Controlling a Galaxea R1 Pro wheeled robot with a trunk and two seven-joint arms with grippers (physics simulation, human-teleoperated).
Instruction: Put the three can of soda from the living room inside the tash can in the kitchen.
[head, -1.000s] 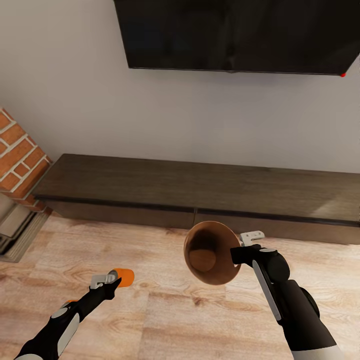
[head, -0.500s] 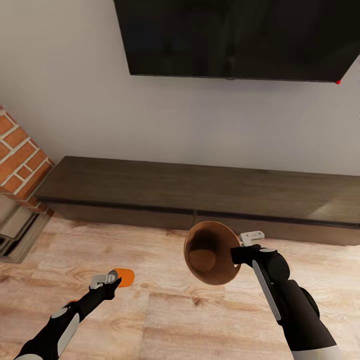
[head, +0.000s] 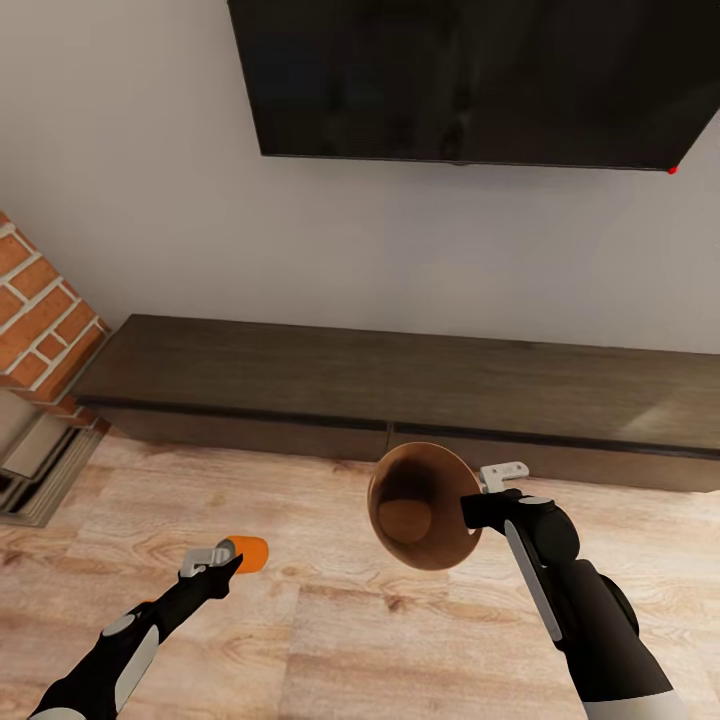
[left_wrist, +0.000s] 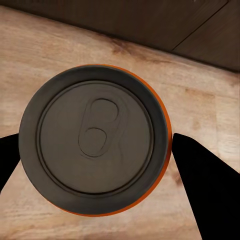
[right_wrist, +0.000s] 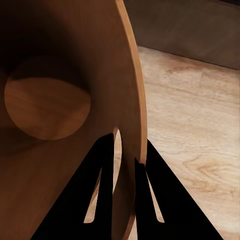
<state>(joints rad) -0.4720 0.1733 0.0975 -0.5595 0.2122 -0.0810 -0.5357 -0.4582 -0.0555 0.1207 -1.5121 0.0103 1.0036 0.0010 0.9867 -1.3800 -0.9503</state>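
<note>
Jaws: left gripper (head: 222, 566) clamped on orange soda can (head: 247, 553); right gripper (head: 478, 512) pinching tash can (head: 420, 505) rim | Place: above living-room floor (head: 330, 640), facing cabinet (head: 400, 375) | Step: likely dropping can in | Next: line can up with bin mouth.

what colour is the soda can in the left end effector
Orange, with a dark grey top; the soda can shows best in the left wrist view.

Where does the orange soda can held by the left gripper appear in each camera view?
Head view: orange soda can at lower left, at the left gripper tip, over the floor.
Left wrist view: same can central, its grey top facing the camera.
Right wrist view: the can is not in it.
Shared landmark: light wood plank floor.
</note>
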